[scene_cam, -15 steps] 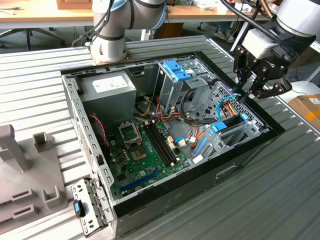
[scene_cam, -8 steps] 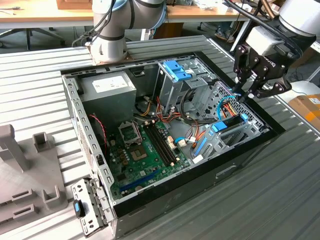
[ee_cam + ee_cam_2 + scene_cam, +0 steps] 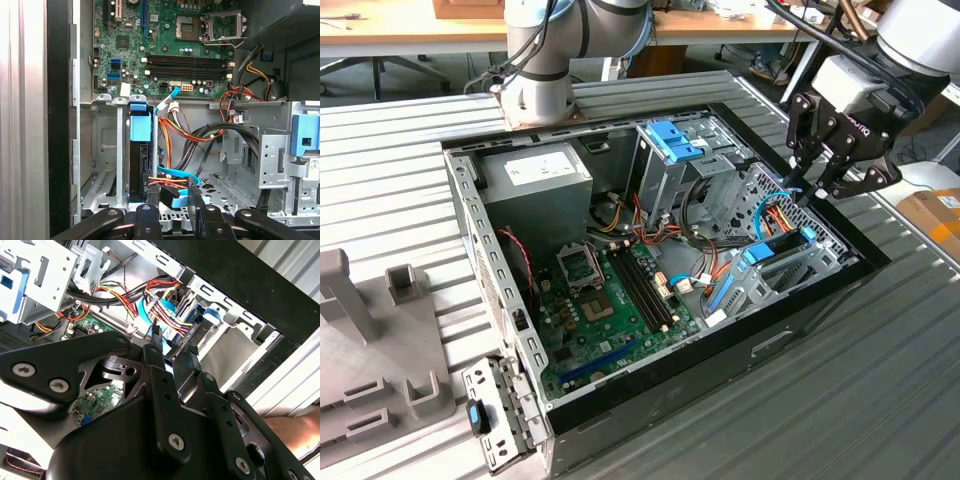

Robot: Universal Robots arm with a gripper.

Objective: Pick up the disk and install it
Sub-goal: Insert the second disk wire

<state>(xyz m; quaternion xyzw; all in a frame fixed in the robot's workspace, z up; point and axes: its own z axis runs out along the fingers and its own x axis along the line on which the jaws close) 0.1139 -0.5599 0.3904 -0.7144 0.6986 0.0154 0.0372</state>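
Observer: Position of the disk (image 3: 140, 167)?

Recorder: In the low drive cage (image 3: 790, 275) at the corner of the open case (image 3: 720, 375), on the exterior view's right. It stands on edge in a slot, and the blue carrier tab (image 3: 140, 126) marks its exposed end.

Observer: And the hand (image 3: 807, 196)?

Recorder: It hangs over that same corner with the fingertips pointing down into the case. The disk lies just below and slightly to one side of the tips, near them but not touching. Its long edge runs along the case's front wall, judging by the exterior view.

Observer: Fingers (image 3: 155, 337)?

Recorder: Apart and clamped on nothing. In the first wrist view a blue flat cable (image 3: 175, 176) and a few orange leads cross the gap between them. They look like they sit beyond the tips, not gripped.

Observer: What differs between the views?

Recorder: The exterior view gives the hand's height over the cage, with open air between the tips and the metal. The first wrist view shows the disk's dark body seated between the cage walls, with the motherboard (image 3: 165, 45) beyond it. The second wrist view shows the hand (image 3: 174, 342) from behind, and the tab (image 3: 211, 316) sits off to the side of the line between the fingers. The case rests on a ribbed metal desk (image 3: 860, 400).
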